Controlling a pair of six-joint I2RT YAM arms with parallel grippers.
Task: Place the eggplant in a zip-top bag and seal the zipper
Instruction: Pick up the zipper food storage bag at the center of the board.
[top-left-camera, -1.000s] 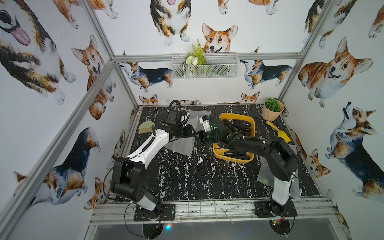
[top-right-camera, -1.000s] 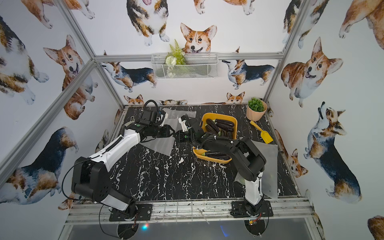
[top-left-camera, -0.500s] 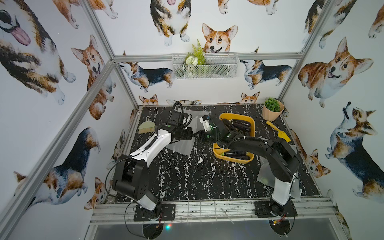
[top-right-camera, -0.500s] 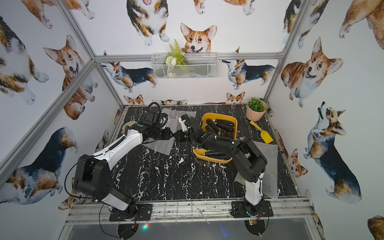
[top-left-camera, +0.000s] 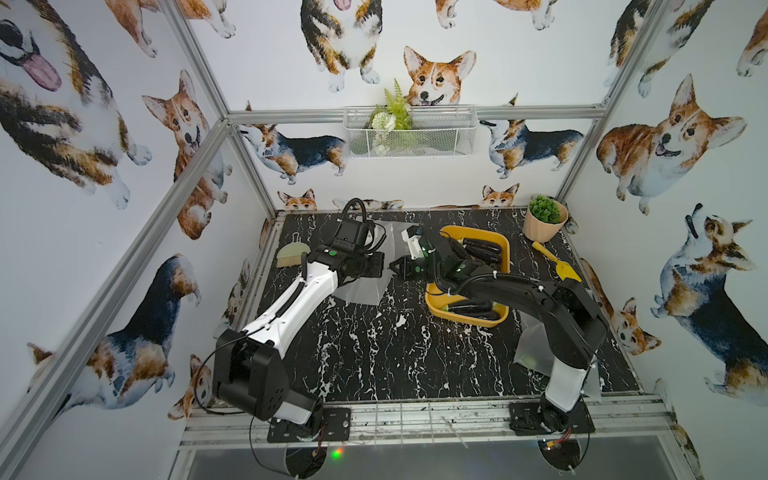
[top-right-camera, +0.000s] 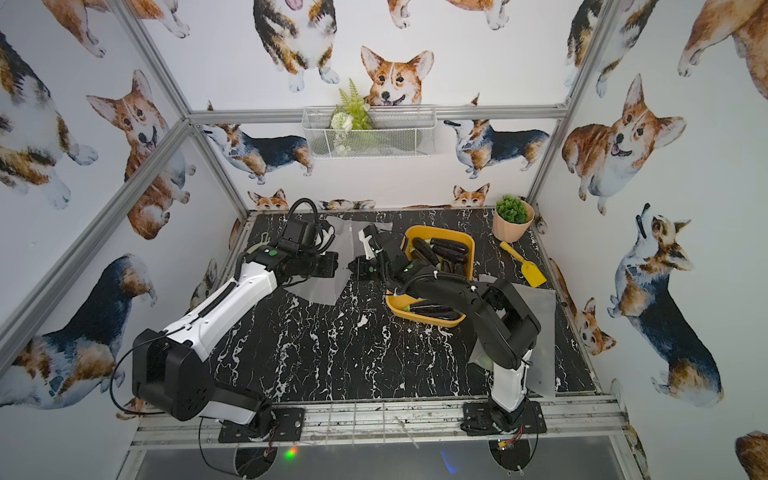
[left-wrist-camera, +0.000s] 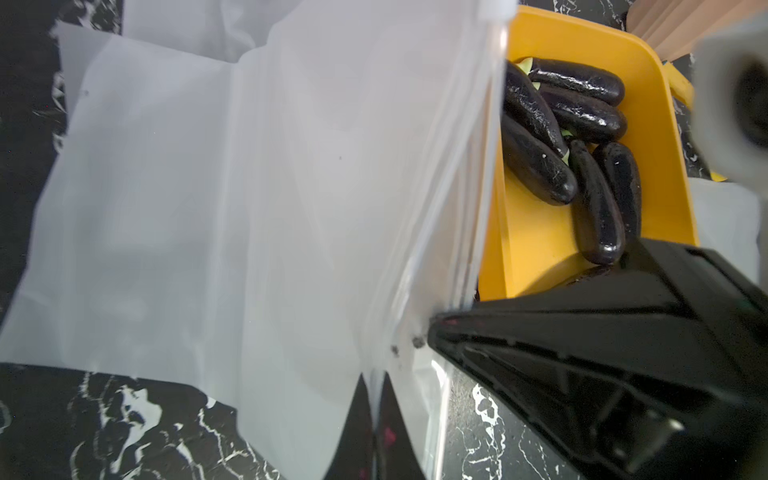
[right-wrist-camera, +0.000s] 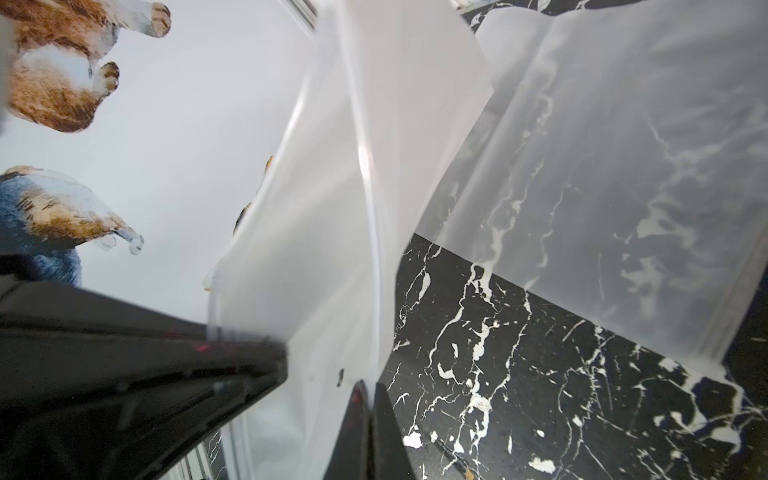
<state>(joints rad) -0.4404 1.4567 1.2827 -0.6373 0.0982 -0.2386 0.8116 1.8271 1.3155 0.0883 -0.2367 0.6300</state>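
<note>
A clear zip-top bag (top-left-camera: 360, 287) (top-right-camera: 321, 291) hangs over the back middle of the table, held up by its edge. My left gripper (top-left-camera: 383, 266) (left-wrist-camera: 376, 384) is shut on that edge, the film pinched between its tips. Facing it tip to tip, my right gripper (top-left-camera: 394, 268) (right-wrist-camera: 368, 388) is shut on the same edge. The bag (left-wrist-camera: 249, 208) (right-wrist-camera: 332, 199) looks empty. Several dark purple eggplants (top-left-camera: 478, 248) (left-wrist-camera: 540, 166) lie in a yellow tray (top-left-camera: 505, 253) (left-wrist-camera: 648, 124) just right of the grippers.
A second clear bag (right-wrist-camera: 623, 166) lies flat on the marble behind the held one. Another bag (top-left-camera: 532, 343) lies by the right arm's base. A potted plant (top-left-camera: 545, 220), a yellow scoop (top-left-camera: 557, 262) and a hand brush (top-left-camera: 291, 255) sit at the back edges.
My left gripper has closed onto the bag's edge and shifted a little upward. The right gripper has stayed shut on the bag.
</note>
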